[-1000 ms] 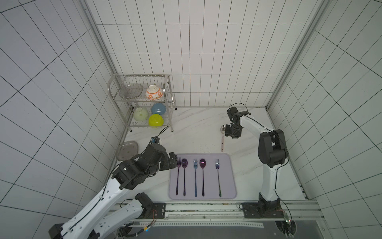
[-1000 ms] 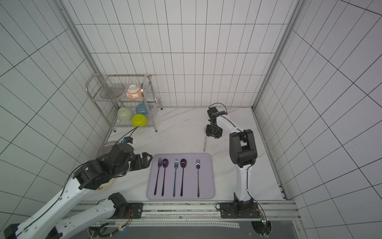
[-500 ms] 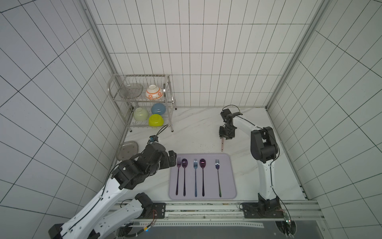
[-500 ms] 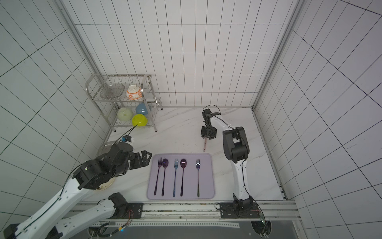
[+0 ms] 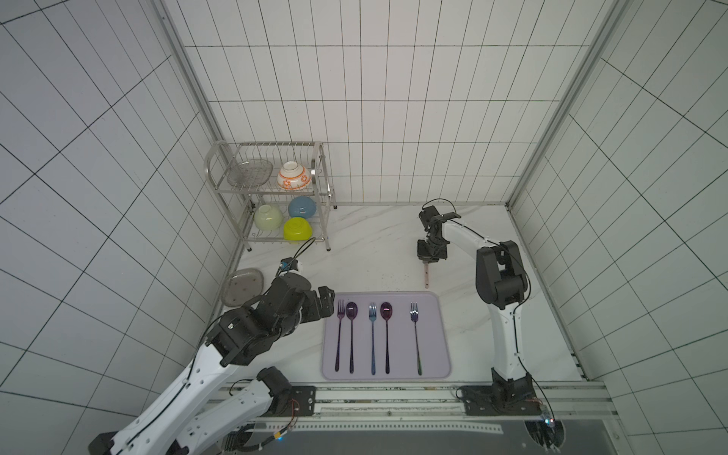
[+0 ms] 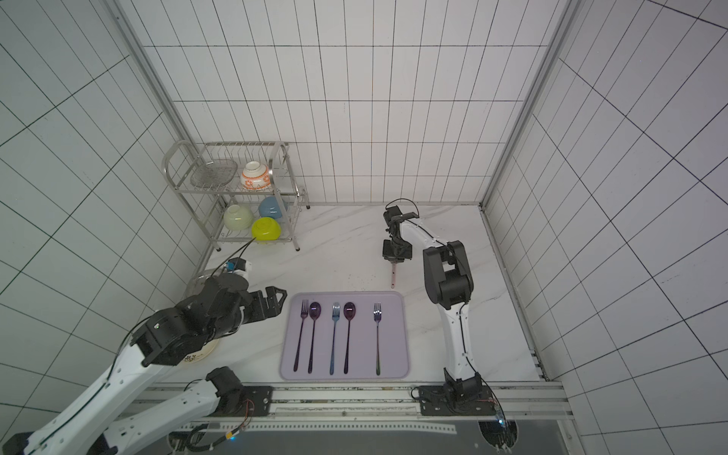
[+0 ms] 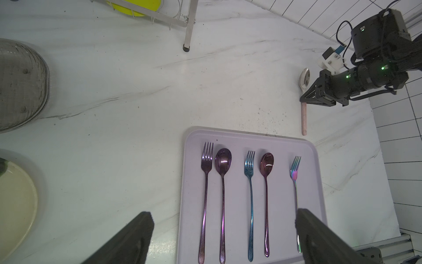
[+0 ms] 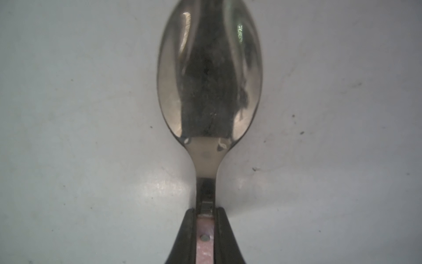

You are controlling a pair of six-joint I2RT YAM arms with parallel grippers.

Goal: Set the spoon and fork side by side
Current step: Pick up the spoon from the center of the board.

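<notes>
A spoon with a steel bowl and pink handle lies on the white counter behind the tray. My right gripper is shut on the handle just below the bowl, seen in both top views and in the left wrist view. On the lilac tray two fork-and-spoon pairs lie in a row, and a lone iridescent fork lies to their right. My left gripper hovers open at the tray's left edge, holding nothing.
A wire dish rack with several bowls stands at the back left. A grey plate lies by the left wall, and a cream plate lies under my left arm. Tiled walls close in on three sides.
My right gripper slid left over the spoon and its jaws closed on the pink handle. The left arm has barely moved.
</notes>
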